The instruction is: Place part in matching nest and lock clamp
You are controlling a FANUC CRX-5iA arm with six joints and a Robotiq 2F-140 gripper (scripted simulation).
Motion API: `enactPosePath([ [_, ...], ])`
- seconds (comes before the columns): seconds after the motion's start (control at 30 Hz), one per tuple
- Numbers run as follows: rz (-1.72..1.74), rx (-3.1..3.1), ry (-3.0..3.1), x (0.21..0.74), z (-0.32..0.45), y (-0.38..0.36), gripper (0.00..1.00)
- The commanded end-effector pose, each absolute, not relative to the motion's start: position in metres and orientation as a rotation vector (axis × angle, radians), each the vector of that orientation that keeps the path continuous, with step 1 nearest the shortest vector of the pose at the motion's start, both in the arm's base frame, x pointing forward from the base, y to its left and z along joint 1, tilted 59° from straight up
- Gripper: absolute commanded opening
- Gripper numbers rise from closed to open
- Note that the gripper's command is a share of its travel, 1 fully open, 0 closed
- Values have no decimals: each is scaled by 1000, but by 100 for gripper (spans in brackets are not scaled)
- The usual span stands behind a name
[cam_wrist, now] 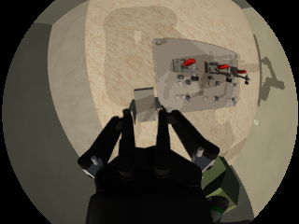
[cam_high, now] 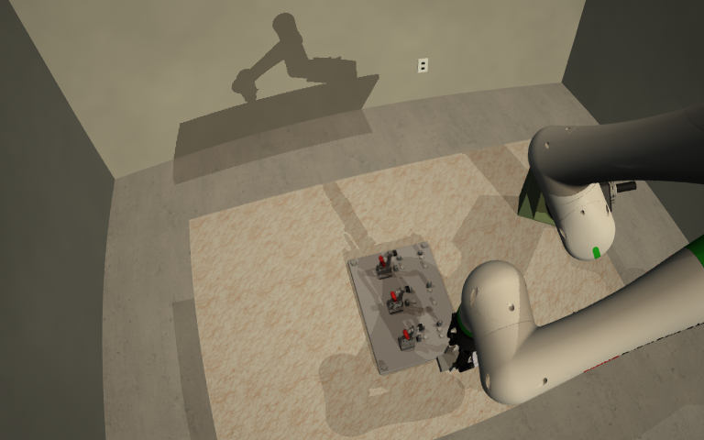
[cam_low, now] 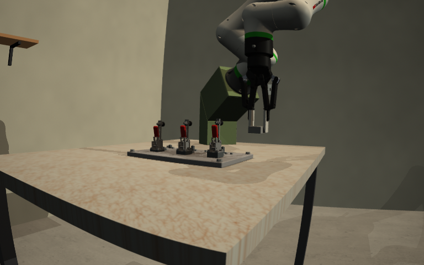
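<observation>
My gripper (cam_low: 258,126) (cam_wrist: 145,104) is shut on the part, a grey rectangular block (cam_high: 445,362) (cam_low: 254,130) (cam_wrist: 145,102), and holds it clearly above the table, beyond the near-right corner of the fixture plate in the top view. The fixture plate (cam_high: 370,316) (cam_low: 194,159) (cam_wrist: 164,95) bears three nests in a row. Their red-handled clamps, the near one (cam_high: 407,339) (cam_low: 215,147) (cam_wrist: 184,64), the middle one (cam_high: 395,303) (cam_low: 184,147) and the far one (cam_high: 384,268) (cam_low: 157,145), all stand open with bars raised. The nests' blocks and pads are small; their exact spacing cannot be told.
The plate lies on the marbled table (cam_high: 259,290) (cam_low: 140,193) (cam_wrist: 100,47). Bolt heads stand at the plate's corners. The green robot pedestal (cam_low: 218,96) (cam_wrist: 224,182) is behind the fixture in the exterior view. The arm (cam_high: 519,332) reaches in from the right in the top view.
</observation>
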State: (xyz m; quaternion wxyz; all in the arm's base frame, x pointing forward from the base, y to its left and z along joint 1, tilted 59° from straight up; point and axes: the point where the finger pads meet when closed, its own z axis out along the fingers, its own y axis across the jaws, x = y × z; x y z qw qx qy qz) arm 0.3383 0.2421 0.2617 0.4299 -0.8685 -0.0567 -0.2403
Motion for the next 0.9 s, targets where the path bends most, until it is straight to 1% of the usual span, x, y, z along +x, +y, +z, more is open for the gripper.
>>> enactPosePath([
  [0.0, -595, -2161, -147, 345, 247, 231, 0],
  [0.6, -595, -2161, -147, 368, 197, 194, 0],
  [0.87, -595, -2161, -147, 372, 189, 187, 0],
])
